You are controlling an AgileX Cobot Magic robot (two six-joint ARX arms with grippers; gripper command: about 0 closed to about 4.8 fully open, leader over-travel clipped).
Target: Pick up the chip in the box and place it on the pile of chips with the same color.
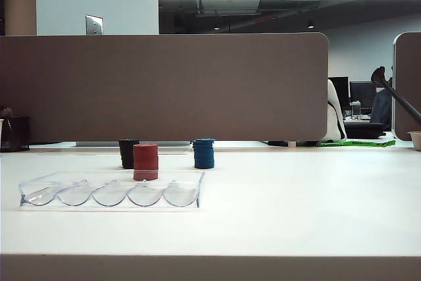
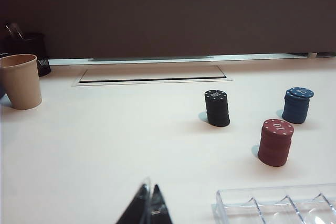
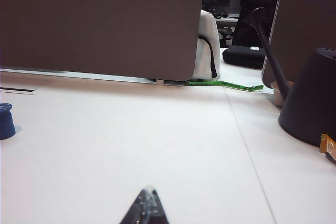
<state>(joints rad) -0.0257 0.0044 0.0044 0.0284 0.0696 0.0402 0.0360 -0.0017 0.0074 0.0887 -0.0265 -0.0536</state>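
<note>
The box (image 1: 41, 197) is a long clear tray with scalloped slots near the table's front left; one end of the box (image 2: 273, 199) shows in the left wrist view. The chip is out of view; the slots I see hold nothing. The pile of chips (image 1: 204, 153) is a short blue stack behind the box, also seen as the pile of chips (image 2: 297, 105) and at the edge as the pile of chips (image 3: 5, 121). My left gripper (image 2: 149, 188) is shut and empty, short of the box. My right gripper (image 3: 148, 190) is shut and empty over bare table.
A red stack (image 1: 145, 161) stands right behind the box, and a black stack (image 1: 127, 153) beyond it. A paper cup (image 2: 21, 81) and a dark pen holder (image 2: 31, 51) sit far left. A black lamp base (image 3: 312, 98) stands at the right. A brown partition (image 1: 164, 87) closes the back.
</note>
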